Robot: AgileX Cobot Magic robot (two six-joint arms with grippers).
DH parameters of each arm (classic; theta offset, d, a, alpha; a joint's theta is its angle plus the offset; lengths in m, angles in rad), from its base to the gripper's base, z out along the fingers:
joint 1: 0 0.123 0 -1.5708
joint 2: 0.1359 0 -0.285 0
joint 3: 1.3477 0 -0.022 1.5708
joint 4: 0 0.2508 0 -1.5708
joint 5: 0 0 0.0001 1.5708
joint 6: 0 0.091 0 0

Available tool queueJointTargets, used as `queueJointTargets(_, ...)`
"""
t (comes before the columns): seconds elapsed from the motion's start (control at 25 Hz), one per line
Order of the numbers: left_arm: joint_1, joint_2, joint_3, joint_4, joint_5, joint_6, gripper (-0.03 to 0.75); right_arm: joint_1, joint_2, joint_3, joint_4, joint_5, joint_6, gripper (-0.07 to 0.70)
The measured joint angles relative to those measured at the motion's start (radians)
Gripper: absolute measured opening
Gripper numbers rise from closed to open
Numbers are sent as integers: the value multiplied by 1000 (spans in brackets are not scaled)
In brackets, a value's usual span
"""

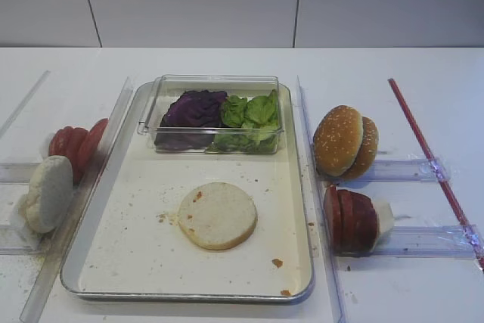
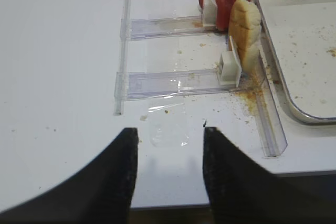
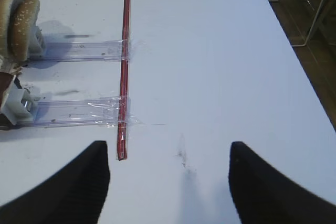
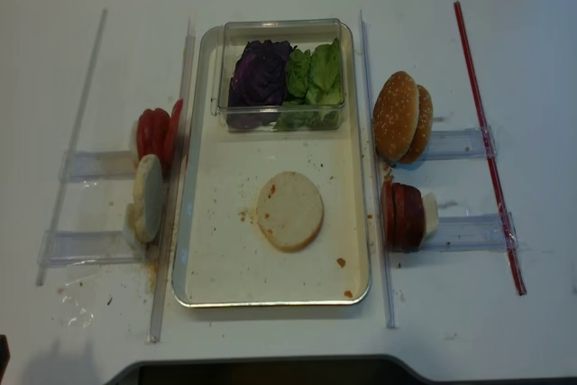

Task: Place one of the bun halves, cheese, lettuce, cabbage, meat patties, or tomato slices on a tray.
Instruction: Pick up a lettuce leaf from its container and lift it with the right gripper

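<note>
One bun half [image 1: 218, 215] lies cut side up on the tray [image 1: 121, 255]; both end effectors (left [image 2: 170, 174], right [image 3: 169, 182]) hover spread wide and empty above the worktop [image 3: 220, 51].

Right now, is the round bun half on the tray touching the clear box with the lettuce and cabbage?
Apart. The exterior high view shows the bun half lying flat, with bare tray floor between it and the clear box.
</note>
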Motion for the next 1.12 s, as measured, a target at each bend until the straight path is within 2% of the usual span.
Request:
queueJointTargets(0.48, 0, 0, 0, 0, 0, 0, 286, 0, 2, 0, 0, 0, 0, 500)
queueJointTargets(0.68, 0, 0, 1, 0, 0, 0, 286, 0, 89, -2, 12, 0, 0, 500)
queueJointTargets(0.96, 0, 0, 1, 0, 0, 0, 286, 0, 287, -128, 35, 15, 20, 500)
queueJointTargets(1.12, 0, 0, 1, 0, 0, 0, 286, 0, 444, -239, 55, 56, 65, 500)
